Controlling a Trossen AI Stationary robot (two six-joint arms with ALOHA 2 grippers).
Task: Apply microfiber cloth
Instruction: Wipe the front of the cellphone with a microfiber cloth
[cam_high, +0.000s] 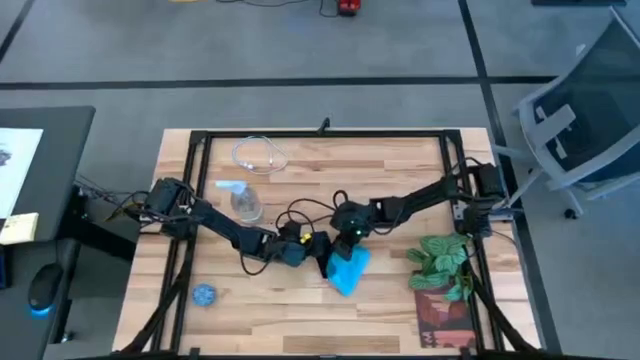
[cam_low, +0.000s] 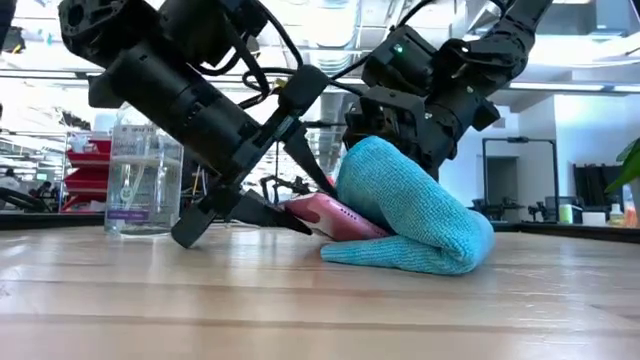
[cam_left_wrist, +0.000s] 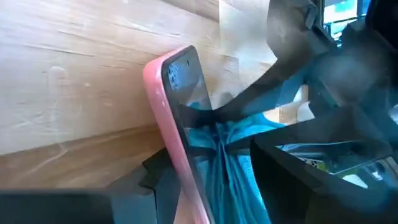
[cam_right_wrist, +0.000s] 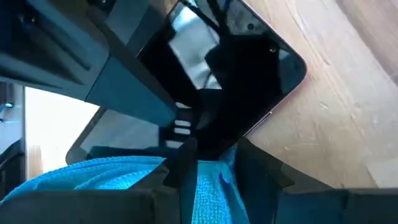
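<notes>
Your left end effector (cam_low: 300, 215) pinches the pink-cased phone (cam_low: 335, 217), tilted up off the surface (cam_low: 300, 310). Your right end effector (cam_low: 415, 150) pinches the microfiber cloth (cam_low: 415, 215), draped against the phone's screen.

You're working in what looks like a robotics lab or open office: grey concrete floor (cam_high: 300, 60), an office chair (cam_high: 585, 110) and a desk with a mouse (cam_high: 42, 287). Beyond the table (cam_low: 300, 310), red shelving (cam_low: 85, 165) and ceiling lights show, though hazily.
</notes>
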